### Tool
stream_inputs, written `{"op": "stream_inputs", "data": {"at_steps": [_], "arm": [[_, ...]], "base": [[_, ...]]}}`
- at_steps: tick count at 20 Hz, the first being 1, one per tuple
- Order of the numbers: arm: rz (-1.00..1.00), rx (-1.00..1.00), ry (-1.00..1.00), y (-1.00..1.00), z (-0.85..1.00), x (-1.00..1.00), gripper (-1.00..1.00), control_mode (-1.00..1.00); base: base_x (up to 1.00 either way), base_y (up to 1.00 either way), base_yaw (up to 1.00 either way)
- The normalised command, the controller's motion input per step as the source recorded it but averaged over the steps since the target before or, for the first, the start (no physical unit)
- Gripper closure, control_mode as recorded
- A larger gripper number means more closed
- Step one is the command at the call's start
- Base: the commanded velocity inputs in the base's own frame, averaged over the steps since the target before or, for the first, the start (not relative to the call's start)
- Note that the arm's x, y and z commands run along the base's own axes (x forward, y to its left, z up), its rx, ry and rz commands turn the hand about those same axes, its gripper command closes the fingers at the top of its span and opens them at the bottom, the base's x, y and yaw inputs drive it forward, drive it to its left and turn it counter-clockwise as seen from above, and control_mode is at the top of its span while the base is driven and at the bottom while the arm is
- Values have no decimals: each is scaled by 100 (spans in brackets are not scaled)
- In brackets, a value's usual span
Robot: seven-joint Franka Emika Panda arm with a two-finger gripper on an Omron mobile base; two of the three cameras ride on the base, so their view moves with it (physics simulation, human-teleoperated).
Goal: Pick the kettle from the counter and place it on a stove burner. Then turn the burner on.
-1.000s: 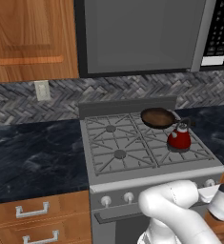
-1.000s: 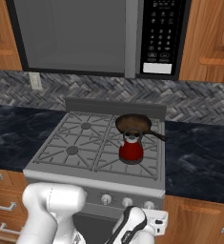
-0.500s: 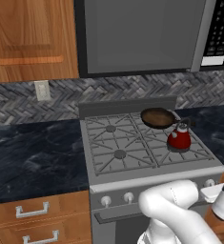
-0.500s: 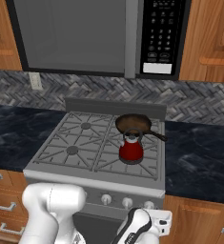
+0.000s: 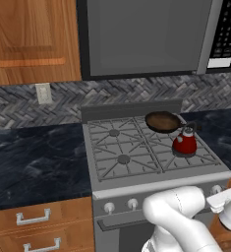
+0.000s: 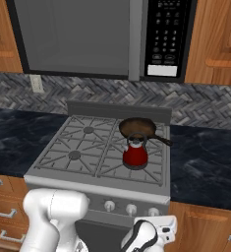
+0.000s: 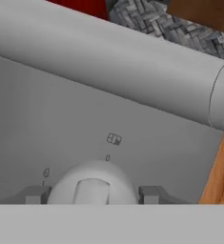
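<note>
The red kettle stands upright on the stove's front right burner, hiding the burner cap. Just behind it sits the brown skillet. My gripper is low at the stove's front panel, with a finger on each side of the rightmost round grey knob and touching it. The hand shows at the stove's front right corner. A strip of the kettle's red appears above the stove's front edge. The black counter flanks the stove.
A wooden cabinet edge lies close to the right of the knob. More knobs run along the stove front. A microwave hangs over the stove. Drawers sit under the left counter.
The hand has edged slightly to the right along the stove front. The kettle and the skillet have not moved.
</note>
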Motion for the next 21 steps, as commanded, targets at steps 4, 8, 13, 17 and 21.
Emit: {"op": "stream_inputs", "data": {"at_steps": [4,8,13,17,21], "arm": [[27,-26,-7,-2,0,0,100,-100],[31,-30,0,0,0,0,100,-100],[34,-29,0,0,0,0,100,-100],[35,-27,0,-1,0,0,100,-100],[37,-22,-3,-10,0,0,100,-100]], "base": [[0,0,0],[0,0,0],[0,0,0],[0,0,0],[0,0,0]]}}
